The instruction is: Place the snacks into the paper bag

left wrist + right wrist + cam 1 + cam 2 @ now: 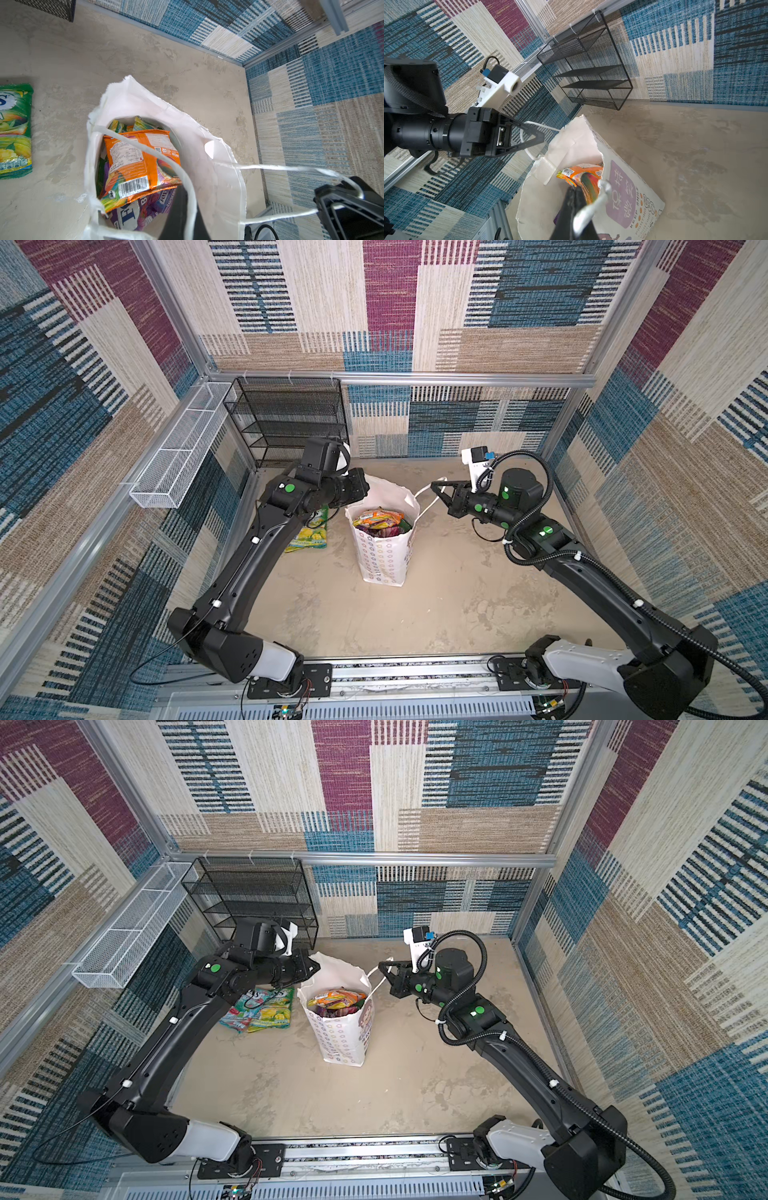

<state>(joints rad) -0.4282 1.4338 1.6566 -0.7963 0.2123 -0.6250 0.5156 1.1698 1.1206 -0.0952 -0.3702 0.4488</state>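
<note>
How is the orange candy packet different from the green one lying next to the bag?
The orange packet sits inside the paper bag, on top of purple packets; the green packet lies flat on the table outside it. The orange packet shows its back, with a barcode and small print; the green packet shows its front, with fruit pictures. Both are flat, shiny candy packets.

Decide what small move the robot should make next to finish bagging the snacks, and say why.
Probably open the left gripper and release its cord handle. Both grippers are shut on handles of the paper bag, so neither is free, while packets lie on the table beside the bag, on the left arm's side. The right gripper could steady the bag alone.
</note>
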